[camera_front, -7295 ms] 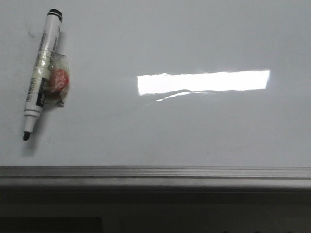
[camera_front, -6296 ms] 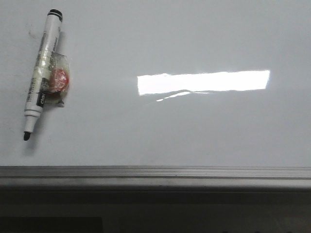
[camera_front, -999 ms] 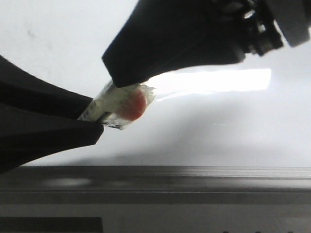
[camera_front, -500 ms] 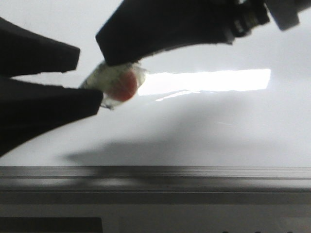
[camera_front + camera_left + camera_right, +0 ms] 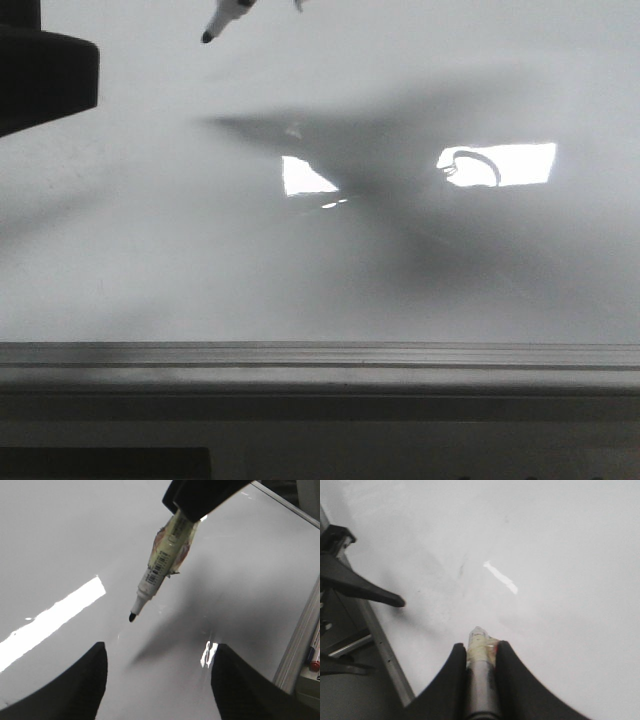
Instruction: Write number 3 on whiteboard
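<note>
Right gripper (image 5: 479, 652) pinching the marker (image 5: 481, 677); left gripper (image 5: 157, 680) spread, empty.
Front: marker tip (image 5: 222, 22) near the whiteboard's (image 5: 200, 280) far-left area, in the air, long axis slanted, nib toward near-left. Board glossy white-grey, no stroke visible.
Left wrist: taped barrel (image 5: 162, 562), barcode label, black nib down, off the surface.
Right wrist: barrel runs between fingers (image 5: 451, 680).

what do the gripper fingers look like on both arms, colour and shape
Both pairs are matte black, with no markings or cables in view. The left gripper has broad fingers with rounded ends. The right gripper has smoothly curved fingers that narrow toward the tips.
</note>
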Robot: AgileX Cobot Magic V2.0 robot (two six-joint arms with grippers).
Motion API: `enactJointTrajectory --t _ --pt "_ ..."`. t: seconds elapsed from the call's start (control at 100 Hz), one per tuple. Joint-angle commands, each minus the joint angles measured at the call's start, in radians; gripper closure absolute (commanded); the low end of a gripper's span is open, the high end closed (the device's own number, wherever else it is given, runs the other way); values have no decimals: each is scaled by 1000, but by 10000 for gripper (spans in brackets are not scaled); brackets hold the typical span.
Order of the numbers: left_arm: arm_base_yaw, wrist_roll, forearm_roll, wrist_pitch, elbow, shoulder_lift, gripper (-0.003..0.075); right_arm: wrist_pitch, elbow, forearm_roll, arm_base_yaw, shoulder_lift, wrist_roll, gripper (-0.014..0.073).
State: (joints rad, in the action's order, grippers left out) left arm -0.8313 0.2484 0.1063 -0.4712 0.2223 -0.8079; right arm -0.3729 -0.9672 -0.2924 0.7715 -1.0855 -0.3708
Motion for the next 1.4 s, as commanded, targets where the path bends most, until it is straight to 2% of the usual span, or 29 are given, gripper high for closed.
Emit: enactJointTrajectory --t 0.0,0.28,0.44,0.63,0.77,1.099,1.389 --pt "2 1 -17 -62 21 12 300 13 -70 6 -39 -12 -6 658" --pt "2 1 -17 -62 21 12 300 -13 -128 16 -71 -112 -6 658" --pt "2 1 -17 -62 21 12 300 -1 -130 32 -113 -102 -6 658" --pt "2 1 -17 -62 21 12 300 -88 -130 44 -163 -56 -4 658" --pt "2 1 -17 -62 21 12 300 -199 -126 31 -159 -59 2 658" --pt "2 1 -17 -64 21 12 300 -168 -119 11 -103 -119 2 657" --pt "2 1 -17 -64 21 12 300 -319 -114 35 -120 -75 63 657"
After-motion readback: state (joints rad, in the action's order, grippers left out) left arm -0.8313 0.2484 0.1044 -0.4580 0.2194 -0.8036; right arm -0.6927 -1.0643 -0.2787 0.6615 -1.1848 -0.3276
